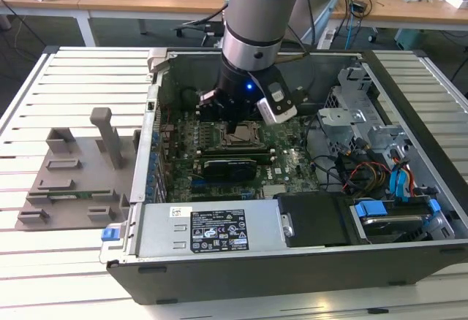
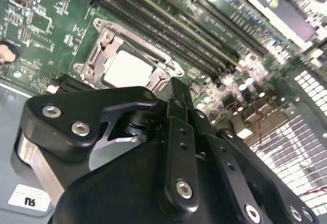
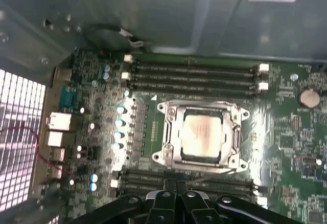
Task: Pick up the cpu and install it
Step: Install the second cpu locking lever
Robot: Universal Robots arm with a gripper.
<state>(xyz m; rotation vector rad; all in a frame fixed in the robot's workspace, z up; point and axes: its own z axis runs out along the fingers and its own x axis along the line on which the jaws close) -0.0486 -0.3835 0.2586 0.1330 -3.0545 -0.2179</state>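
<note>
The cpu (image 3: 201,134) is a pale silver square lying flat inside the metal socket frame (image 3: 171,132) on the green motherboard; the second wrist view has the cpu (image 2: 127,69) just beyond my fingertips. My gripper (image 3: 176,187) hangs a little above the board beside the socket, shut with nothing between its fingers. In the exterior view the gripper (image 1: 238,115) is inside the open computer case (image 1: 292,265), right over the socket (image 1: 240,137). The socket frame's cover looks closed.
Memory slots (image 3: 194,73) run along both sides of the socket. A black graphics card (image 1: 230,166) lies just in front of it, a power supply (image 1: 212,229) nearer the front, and drive bays with cables (image 1: 380,159) on the exterior view's right. A grey fixture (image 1: 73,174) sits outside on the slatted table.
</note>
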